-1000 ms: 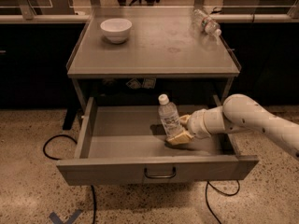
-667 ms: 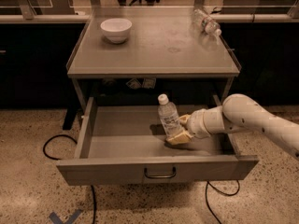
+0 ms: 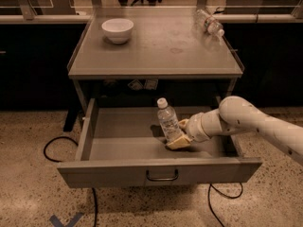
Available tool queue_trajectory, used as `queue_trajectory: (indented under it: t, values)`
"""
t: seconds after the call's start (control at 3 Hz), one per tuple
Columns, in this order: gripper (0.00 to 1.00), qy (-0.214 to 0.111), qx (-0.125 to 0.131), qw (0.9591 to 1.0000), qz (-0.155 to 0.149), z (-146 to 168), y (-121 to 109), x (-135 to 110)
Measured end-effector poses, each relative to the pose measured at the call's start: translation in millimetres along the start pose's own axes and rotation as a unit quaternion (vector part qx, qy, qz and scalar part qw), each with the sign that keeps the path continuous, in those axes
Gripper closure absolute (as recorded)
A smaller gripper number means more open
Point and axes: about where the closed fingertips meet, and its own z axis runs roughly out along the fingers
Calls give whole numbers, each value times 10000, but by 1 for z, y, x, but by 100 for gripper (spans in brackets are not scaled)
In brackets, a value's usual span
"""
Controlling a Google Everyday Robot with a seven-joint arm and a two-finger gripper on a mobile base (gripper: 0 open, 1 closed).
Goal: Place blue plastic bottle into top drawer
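Well, the blue plastic bottle (image 3: 168, 122) stands inside the top drawer (image 3: 118, 150), a bit right of the middle; its white cap is up and it leans a little to the left; its bottom looks to be down on the drawer floor, tho the gripper hides that part, so I can't be sure. The gripper (image 3: 177, 134) is in the drawer too, low down at the bottle's bottom half, on its right side; its tan fingers (image 3: 179, 142) sit one at the front & one at the back of the bottle and pinch it btw them. The white arm (image 3: 255, 124) comes in from the right, over the drawer's right wall.

The drawer is pulled out wide; its small curved handle (image 3: 162, 176) is at the front middle. The table (image 3: 161, 56) top is right above the drawer; a white bowl (image 3: 117, 30) sits at the back left of it; a smaller clear bottle (image 3: 209, 22) lies on its side at the back right; the two are well apart. Black cables (image 3: 52, 145) loop on the speckled floor (image 3: 28, 193) to the left of the drawer & below its front; a blue tape mark (image 3: 66, 220) is on the floor at the bottom left.
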Motion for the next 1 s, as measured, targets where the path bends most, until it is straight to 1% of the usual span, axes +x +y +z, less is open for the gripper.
queue_trajectory:
  t: [0.33, 1.0]
  values:
    - [81, 0, -1, 10000, 0, 0, 0, 0]
    - [35, 0, -1, 10000, 0, 0, 0, 0]
